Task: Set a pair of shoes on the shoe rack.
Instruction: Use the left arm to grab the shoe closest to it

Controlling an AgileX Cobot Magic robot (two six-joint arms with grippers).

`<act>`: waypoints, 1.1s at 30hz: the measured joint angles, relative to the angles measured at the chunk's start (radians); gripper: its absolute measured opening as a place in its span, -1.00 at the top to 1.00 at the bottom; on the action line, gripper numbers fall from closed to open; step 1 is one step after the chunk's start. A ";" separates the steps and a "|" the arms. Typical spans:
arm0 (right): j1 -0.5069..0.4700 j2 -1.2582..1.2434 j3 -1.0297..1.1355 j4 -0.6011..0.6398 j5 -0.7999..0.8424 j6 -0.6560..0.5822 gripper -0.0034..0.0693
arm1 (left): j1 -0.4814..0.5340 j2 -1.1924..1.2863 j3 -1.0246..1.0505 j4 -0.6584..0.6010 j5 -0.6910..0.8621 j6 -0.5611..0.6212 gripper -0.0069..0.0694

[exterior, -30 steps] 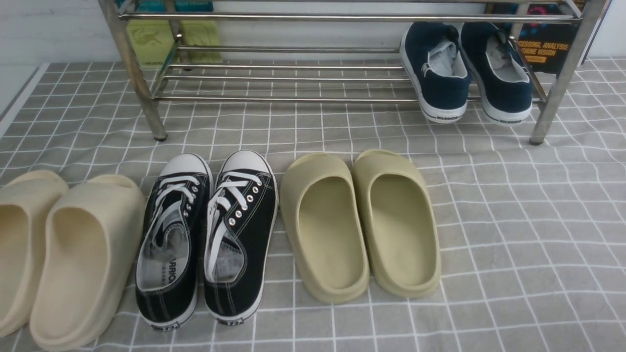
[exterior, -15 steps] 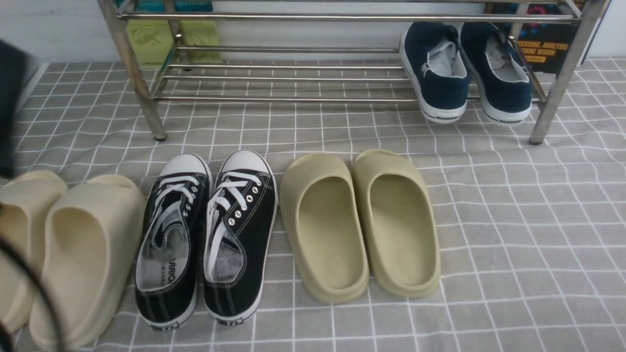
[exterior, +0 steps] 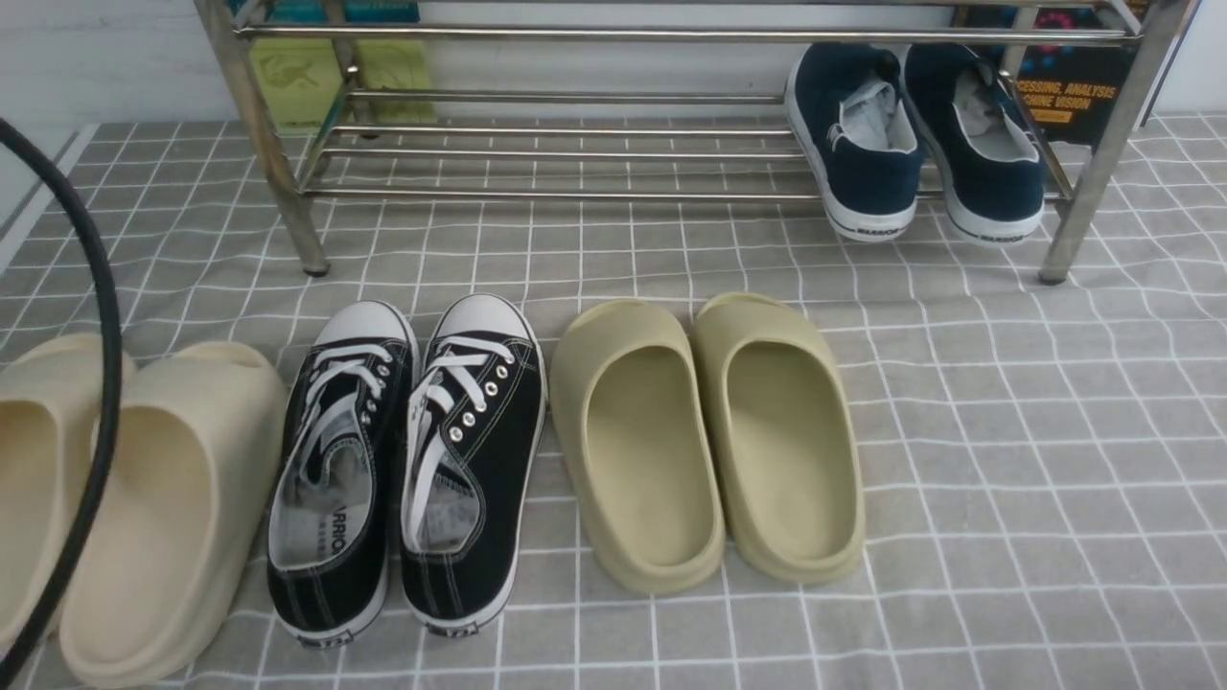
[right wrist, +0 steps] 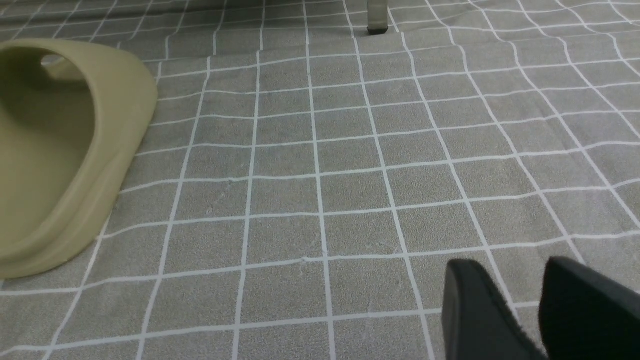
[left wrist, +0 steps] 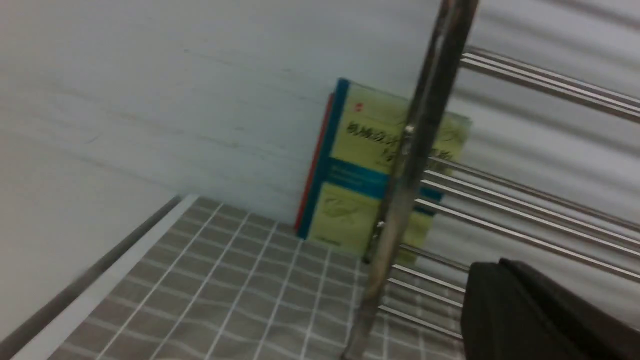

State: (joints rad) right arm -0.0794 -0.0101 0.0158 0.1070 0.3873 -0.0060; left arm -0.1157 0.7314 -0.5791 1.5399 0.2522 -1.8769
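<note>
The pair of shoes, two black canvas sneakers [exterior: 369,422] [exterior: 498,431] with white laces, stands side by side on the checked cloth, toes toward the shoe rack [exterior: 575,194]. Neither gripper shows in the front view. In the left wrist view my left gripper [left wrist: 495,267] is shut and empty, up in the air beside the rack's left leg [left wrist: 415,165]. My right gripper [right wrist: 505,270] hangs low over bare cloth, open, with nothing between its fingers [right wrist: 465,310]. An olive slide [right wrist: 60,150] lies off to its side.
Navy slip-on sneakers [exterior: 863,144] sit on the rack's lower shelf at the right. Olive slides [exterior: 709,441] lie right of the black sneakers, beige slides [exterior: 144,498] left of them. A black cable [exterior: 96,383] arcs along the left edge. A book [left wrist: 350,190] leans behind the rack.
A dark blur of the left arm passed the front view's left edge and left it; its cable now arcs higher there. The shoes have not moved.
</note>
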 joint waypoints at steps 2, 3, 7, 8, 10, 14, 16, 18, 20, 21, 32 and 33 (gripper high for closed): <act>0.000 0.000 0.000 0.000 0.000 0.000 0.25 | 0.000 0.016 -0.005 -0.135 0.051 0.103 0.85; 0.000 0.000 0.000 0.000 0.000 0.000 0.25 | 0.000 0.055 -0.026 -0.334 0.167 0.289 0.85; 0.000 0.000 0.000 0.000 0.000 0.000 0.25 | 0.001 0.170 -0.168 -0.881 0.506 0.828 0.85; 0.000 0.000 0.000 0.000 0.000 0.000 0.25 | 0.001 0.185 -0.176 -0.907 0.520 0.890 0.85; 0.000 0.000 0.000 0.000 0.000 0.000 0.25 | 0.001 0.283 -0.262 -1.205 0.639 1.229 0.85; 0.000 0.000 0.000 0.000 0.000 0.000 0.25 | 0.001 0.439 -0.320 -1.553 0.657 1.552 0.85; 0.000 0.000 0.000 0.000 0.000 0.000 0.25 | 0.001 0.510 -0.324 -1.620 0.630 1.598 0.84; 0.000 0.000 0.000 0.000 0.000 0.000 0.25 | 0.001 0.575 -0.327 -1.631 0.587 1.597 0.81; 0.000 0.000 0.000 0.000 0.000 0.000 0.25 | 0.001 0.621 -0.328 -1.624 0.546 1.577 0.73; 0.000 0.000 0.000 0.000 0.000 0.000 0.25 | 0.001 0.671 -0.328 -1.614 0.513 1.548 0.63; 0.000 0.000 0.000 0.000 0.000 0.000 0.25 | 0.001 0.873 -0.329 -1.571 0.403 1.515 0.03; 0.000 0.000 0.000 0.000 0.000 0.000 0.25 | 0.001 0.878 -0.329 -1.566 0.389 1.515 0.17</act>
State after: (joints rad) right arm -0.0794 -0.0101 0.0158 0.1070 0.3873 -0.0060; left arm -0.1150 1.6099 -0.9077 -0.0259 0.6415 -0.3620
